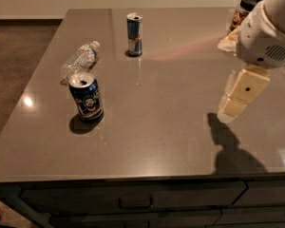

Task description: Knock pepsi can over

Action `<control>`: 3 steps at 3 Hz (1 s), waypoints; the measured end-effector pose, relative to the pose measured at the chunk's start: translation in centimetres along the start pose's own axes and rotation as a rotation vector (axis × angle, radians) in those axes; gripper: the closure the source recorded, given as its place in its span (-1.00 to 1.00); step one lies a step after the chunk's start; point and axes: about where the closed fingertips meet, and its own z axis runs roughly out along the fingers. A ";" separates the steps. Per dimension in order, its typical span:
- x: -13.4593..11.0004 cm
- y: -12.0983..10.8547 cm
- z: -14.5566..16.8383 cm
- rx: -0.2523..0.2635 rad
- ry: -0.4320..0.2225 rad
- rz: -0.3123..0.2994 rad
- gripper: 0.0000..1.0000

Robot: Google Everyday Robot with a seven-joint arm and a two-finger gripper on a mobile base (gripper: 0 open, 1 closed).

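Note:
The pepsi can (87, 97) stands upright on the left part of the grey table (171, 84). It is dark blue with a round white-and-red logo and a silver top. My gripper (232, 106) hangs at the right side, cream-coloured, pointing down well above the table surface, far to the right of the can. Its shadow falls on the table in front of it.
A clear plastic water bottle (79, 60) lies on its side just behind the pepsi can. A taller slim blue-and-silver can (134, 34) stands at the back centre. A jar with a dark lid (244, 11) sits at the back right.

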 end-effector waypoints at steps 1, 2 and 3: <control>-3.2 -0.5 1.7 -0.023 -0.082 -0.008 -1.00; -7.2 -0.7 3.7 -0.052 -0.171 -0.029 -1.00; -11.0 0.0 5.9 -0.105 -0.242 -0.046 -1.00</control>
